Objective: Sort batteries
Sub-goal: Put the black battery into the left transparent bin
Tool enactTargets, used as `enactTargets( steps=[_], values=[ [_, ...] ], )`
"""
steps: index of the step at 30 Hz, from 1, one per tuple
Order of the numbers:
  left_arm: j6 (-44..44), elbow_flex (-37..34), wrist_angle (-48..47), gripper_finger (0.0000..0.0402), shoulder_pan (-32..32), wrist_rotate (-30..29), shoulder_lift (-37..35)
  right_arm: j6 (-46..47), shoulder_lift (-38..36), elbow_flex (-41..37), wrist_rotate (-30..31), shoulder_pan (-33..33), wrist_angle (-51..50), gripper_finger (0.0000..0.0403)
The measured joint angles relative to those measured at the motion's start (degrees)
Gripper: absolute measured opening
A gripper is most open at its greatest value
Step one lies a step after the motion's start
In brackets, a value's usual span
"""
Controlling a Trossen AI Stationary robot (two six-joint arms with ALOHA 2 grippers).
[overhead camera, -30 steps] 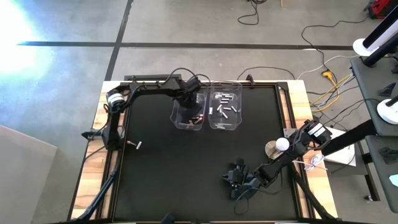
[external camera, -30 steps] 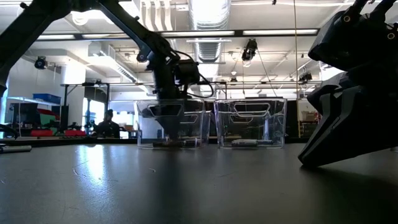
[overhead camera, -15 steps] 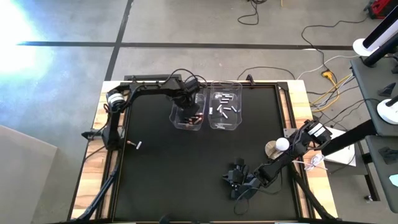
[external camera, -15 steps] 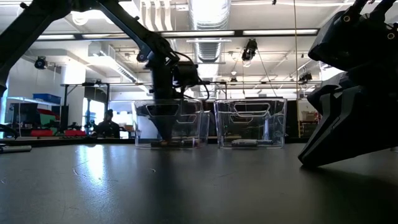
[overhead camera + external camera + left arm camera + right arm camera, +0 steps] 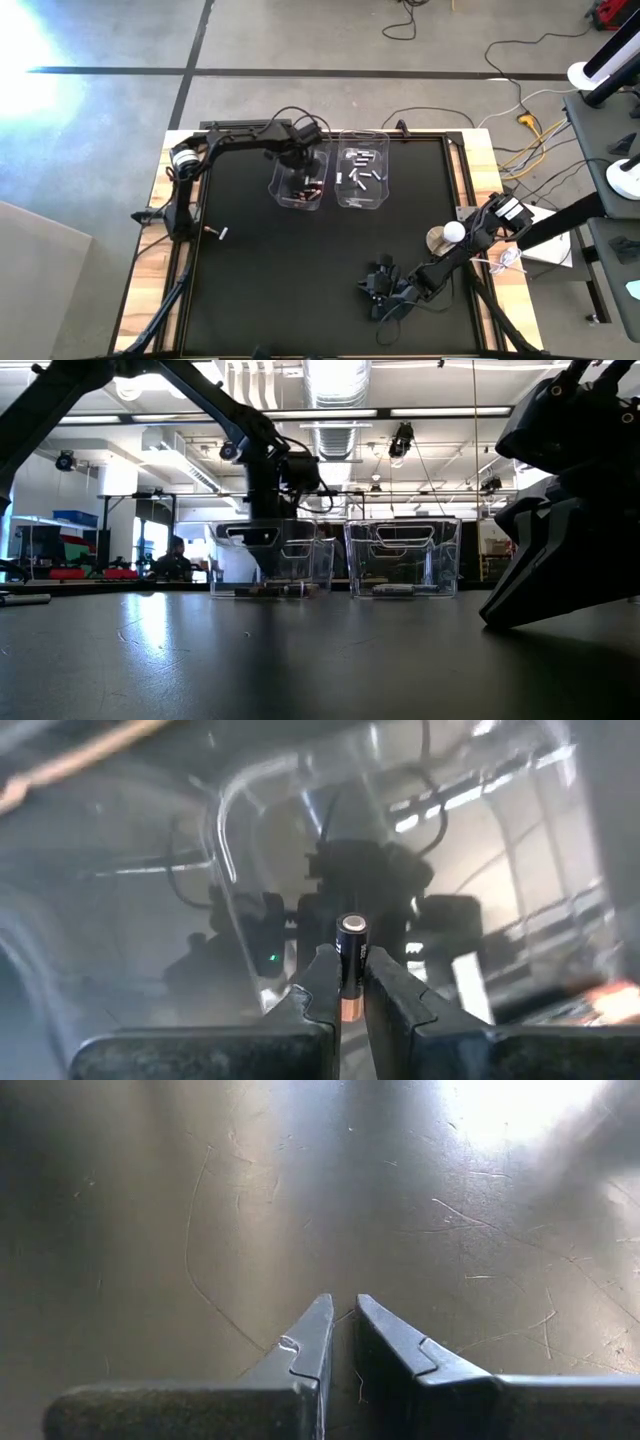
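Note:
Two clear plastic bins stand side by side at the table's far middle. The left bin [image 5: 297,182] holds dark batteries with red marks; the right bin [image 5: 362,178] holds silvery-white ones [image 5: 364,175]. My left gripper [image 5: 301,170] reaches down into the left bin [image 5: 270,555], shut on a dark battery [image 5: 350,965]. My right gripper [image 5: 380,291] rests shut low over the table near its front right [image 5: 340,1315], holding nothing. One silvery battery [image 5: 223,233] lies loose on the mat at the left. My left gripper pinches the dark battery between its two fingers [image 5: 322,982], which close on its lower half near the copper-coloured end [image 5: 346,1010]. The battery lies along the fingers, its silver cap [image 5: 352,927] sticking out past the tips. The fingers point steeply down inside the left bin.
A round silver-white disc [image 5: 447,236] with wiring sits on the wooden rim at the right. Cables run along the table's far edge. The black mat [image 5: 300,280] lies bare across the middle and near left.
My left gripper has rolled about its own axis inside the left bin while staying shut on the battery. The left bin has slid and turned a little toward the table's left, away from the right bin.

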Motion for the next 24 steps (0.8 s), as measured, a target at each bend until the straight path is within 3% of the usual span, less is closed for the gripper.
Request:
enactTargets(
  steps=[9,24],
  values=[
    [-2.43,0.85,5.03,0.001,0.91,-0.84,0.94,1.8,0.0,-0.02,-0.02,0.57,0.0,0.0038],
    [-12.55,0.85,1.77,0.001,4.35,-2.8,1.42,1.09,-0.07,-0.02,-0.4,0.73,-0.04,0.0038]
  ],
)
